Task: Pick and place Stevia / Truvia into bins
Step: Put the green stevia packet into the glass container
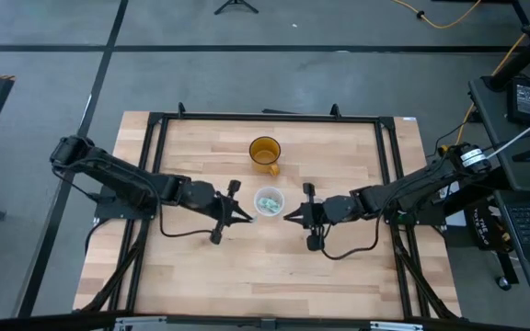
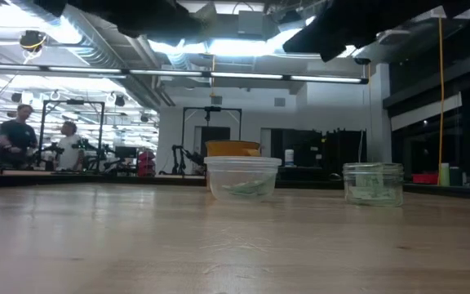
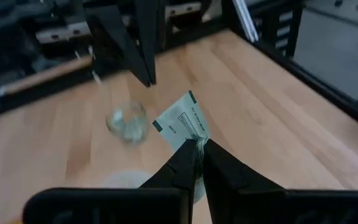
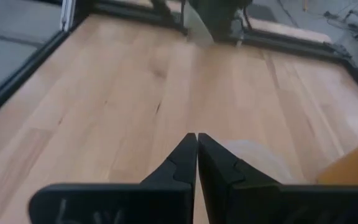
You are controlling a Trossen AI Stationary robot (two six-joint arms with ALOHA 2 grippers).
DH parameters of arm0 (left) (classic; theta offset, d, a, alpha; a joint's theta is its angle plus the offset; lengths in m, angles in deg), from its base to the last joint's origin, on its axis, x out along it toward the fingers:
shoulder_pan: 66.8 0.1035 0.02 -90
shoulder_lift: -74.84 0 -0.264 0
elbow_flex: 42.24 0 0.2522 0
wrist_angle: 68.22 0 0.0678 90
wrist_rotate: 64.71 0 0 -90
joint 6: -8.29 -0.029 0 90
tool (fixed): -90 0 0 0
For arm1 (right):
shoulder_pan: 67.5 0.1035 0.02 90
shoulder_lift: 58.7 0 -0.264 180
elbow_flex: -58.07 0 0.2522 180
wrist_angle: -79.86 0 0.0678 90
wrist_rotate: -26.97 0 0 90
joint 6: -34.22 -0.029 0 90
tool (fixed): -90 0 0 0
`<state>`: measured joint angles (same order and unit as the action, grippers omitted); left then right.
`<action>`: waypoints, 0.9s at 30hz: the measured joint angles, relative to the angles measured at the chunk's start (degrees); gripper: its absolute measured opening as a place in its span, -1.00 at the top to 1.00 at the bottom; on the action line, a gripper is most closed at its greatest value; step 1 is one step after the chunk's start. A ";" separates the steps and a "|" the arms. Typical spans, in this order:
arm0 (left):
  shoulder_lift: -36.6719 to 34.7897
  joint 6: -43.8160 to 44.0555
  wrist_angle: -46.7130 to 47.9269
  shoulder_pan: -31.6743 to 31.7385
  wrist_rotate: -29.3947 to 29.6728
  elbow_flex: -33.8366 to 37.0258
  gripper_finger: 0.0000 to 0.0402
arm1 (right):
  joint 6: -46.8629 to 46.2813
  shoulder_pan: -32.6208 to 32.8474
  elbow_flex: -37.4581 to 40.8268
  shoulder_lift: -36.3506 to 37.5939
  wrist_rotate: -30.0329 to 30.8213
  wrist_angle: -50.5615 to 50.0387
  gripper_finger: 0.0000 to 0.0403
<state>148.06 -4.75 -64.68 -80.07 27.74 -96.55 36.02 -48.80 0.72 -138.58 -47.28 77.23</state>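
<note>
My left gripper (image 3: pixel 197 149) is shut on one white, teal-edged Stevia packet (image 3: pixel 180 120), in the air just left of the clear plastic cup (image 1: pixel 268 202). That cup stands at the table's middle with several packets inside (image 2: pixel 243 188). A smaller silvery cup (image 3: pixel 127 121) with packets in it stands to the right (image 2: pixel 374 184); in the high view the right arm covers it. My right gripper (image 4: pixel 196 142) is shut and empty, just right of the clear cup (image 4: pixel 253 158), and faces the left gripper (image 1: pixel 247 218). My left gripper pinches the packet between its two fingers across the packet's middle. Part of the packet sticks out flat beyond the fingertips. It is lifted clear of the table, slanting upward and away from the fingers.
An amber handled cup (image 1: pixel 265 152) stands behind the clear cup toward the far edge. A black frame (image 1: pixel 159 165) runs round the tabletop. Bare wood (image 1: pixel 265 276) lies between the grippers and the near edge. People stand far off in the room (image 2: pixel 23 135).
</note>
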 joint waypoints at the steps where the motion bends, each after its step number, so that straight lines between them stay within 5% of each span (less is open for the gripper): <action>1: 0.00 -0.48 -2.43 0.49 -0.56 1.01 0.91 | 0.05 0.00 0.00 0.00 0.01 0.90 0.91; 13: 0.02 -1.91 -13.29 4.96 -1.11 6.63 0.91 | 7.76 -1.87 0.00 0.00 0.03 11.52 0.90; 17: 0.02 -3.50 -16.26 5.99 -5.74 6.63 0.91 | 9.96 -2.21 0.00 0.00 0.06 11.83 0.88; 27: 0.99 -3.81 -19.98 8.28 -11.18 6.61 0.91 | 10.77 -2.96 0.00 0.00 0.04 13.82 0.42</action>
<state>149.05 -8.55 -84.65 -71.79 16.56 -89.94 46.79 -51.76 0.72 -138.58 -47.24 91.05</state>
